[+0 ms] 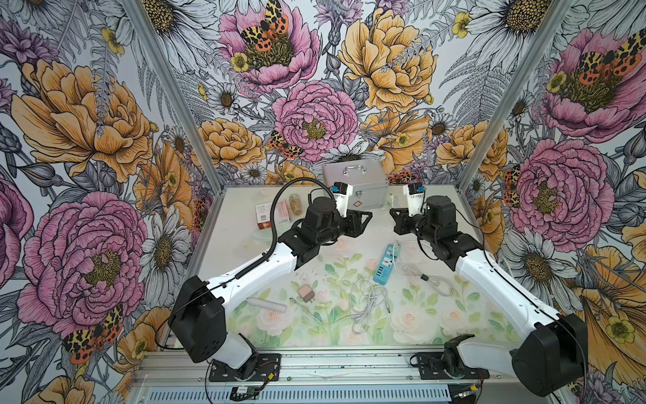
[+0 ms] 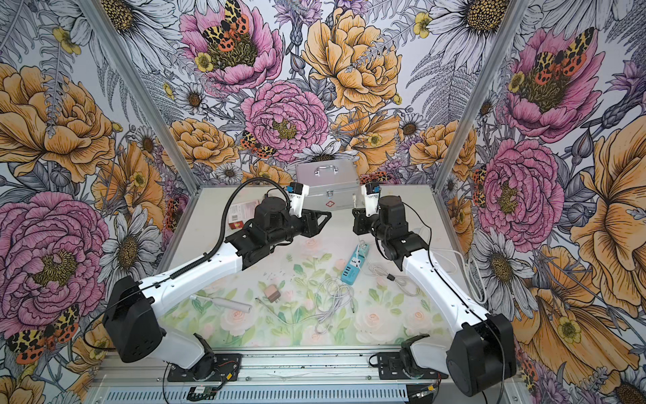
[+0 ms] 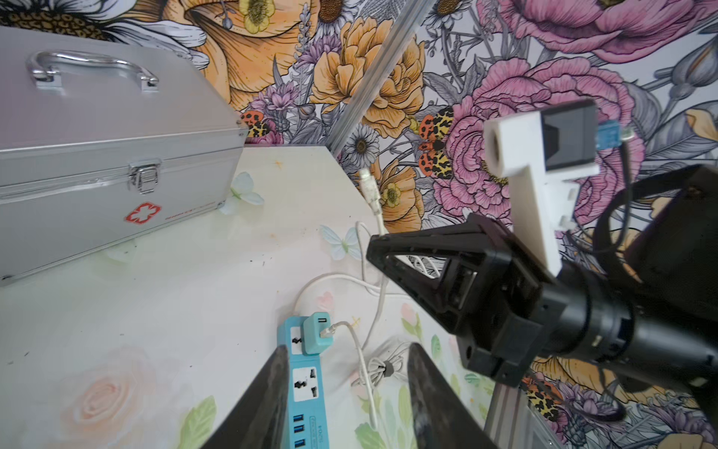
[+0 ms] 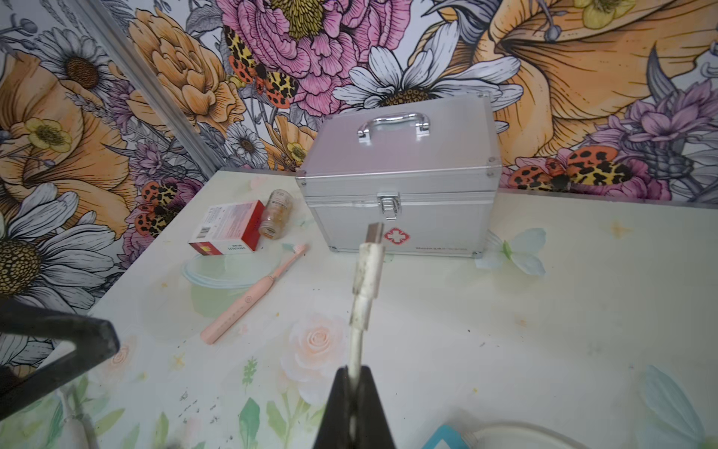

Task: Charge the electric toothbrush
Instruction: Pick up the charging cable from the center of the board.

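Note:
The pink electric toothbrush lies flat on the table in front of a red box, shown in the right wrist view; my left arm covers it in both top views. My right gripper is shut on a white charging cable, whose plug end sticks out past the fingertips above the table. My left gripper is open and holds nothing. It hovers over the blue power strip, facing the right gripper. A teal adapter with a cable in it sits in the strip.
A silver first-aid case stands at the back, with a red box and a small bottle to its left. A pink adapter, a white stick-shaped thing and coiled white cables lie toward the front.

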You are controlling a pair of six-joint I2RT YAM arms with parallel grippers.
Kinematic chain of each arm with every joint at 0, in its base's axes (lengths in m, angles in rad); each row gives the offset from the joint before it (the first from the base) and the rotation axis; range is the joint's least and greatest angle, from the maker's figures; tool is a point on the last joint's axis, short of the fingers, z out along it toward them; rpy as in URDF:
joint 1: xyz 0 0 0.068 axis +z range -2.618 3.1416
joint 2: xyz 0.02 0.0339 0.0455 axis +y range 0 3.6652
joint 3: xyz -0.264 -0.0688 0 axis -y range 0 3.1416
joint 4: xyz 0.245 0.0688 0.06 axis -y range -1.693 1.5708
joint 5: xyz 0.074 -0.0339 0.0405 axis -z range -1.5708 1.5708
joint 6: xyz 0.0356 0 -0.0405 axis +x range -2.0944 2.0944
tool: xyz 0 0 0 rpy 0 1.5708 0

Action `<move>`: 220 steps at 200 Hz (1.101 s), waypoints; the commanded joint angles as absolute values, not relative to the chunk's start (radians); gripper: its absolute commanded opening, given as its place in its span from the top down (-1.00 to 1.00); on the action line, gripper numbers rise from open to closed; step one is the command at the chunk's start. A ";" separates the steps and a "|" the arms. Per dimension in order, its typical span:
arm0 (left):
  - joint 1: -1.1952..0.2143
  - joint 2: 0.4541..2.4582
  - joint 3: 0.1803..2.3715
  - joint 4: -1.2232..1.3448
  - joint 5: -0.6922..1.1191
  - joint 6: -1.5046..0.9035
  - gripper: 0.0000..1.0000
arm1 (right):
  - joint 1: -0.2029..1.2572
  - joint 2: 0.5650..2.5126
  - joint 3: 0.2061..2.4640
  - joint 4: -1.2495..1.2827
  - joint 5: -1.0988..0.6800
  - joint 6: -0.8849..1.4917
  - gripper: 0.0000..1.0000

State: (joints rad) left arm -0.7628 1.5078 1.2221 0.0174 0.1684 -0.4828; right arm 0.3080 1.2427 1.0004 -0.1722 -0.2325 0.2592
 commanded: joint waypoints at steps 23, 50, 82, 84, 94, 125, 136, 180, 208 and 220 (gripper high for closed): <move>-0.786 1.588 1.292 0.196 0.264 -0.550 0.09 | 0.316 1.171 0.892 0.046 -0.359 0.300 1.00; -0.766 1.620 1.318 0.198 0.297 -0.529 0.10 | 0.316 1.179 0.900 0.056 -0.455 0.319 1.00; -0.692 1.622 1.314 0.247 0.442 -0.544 0.11 | 0.309 1.166 0.903 0.028 -0.559 0.325 1.00; -0.690 1.621 1.315 0.247 0.452 -0.542 0.11 | 0.309 1.166 0.902 0.028 -0.564 0.326 1.00; -0.680 1.626 1.324 0.250 0.513 -0.524 0.10 | 0.308 1.167 0.905 0.026 -0.596 0.331 1.00; -0.632 1.637 1.331 0.245 0.633 -0.520 0.09 | 0.304 1.172 0.925 0.009 -0.650 0.336 1.00; -0.616 1.642 1.335 0.242 0.648 -0.526 0.09 | 0.304 1.175 0.932 0.010 -0.669 0.340 1.00; -0.615 1.690 1.400 0.191 0.727 -0.506 0.18 | 0.302 1.191 0.946 0.009 -0.682 0.338 1.00; -0.601 1.699 1.396 0.184 0.721 -0.516 0.21 | 0.301 1.184 0.942 0.012 -0.678 0.331 1.00; -0.600 1.705 1.405 0.181 0.733 -0.523 0.25 | 0.301 1.184 0.940 0.014 -0.676 0.331 1.00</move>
State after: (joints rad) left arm -0.6140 1.6943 1.3800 0.2058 0.6827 -0.5255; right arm 0.3080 1.1900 0.9016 -0.0029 -0.6601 0.3290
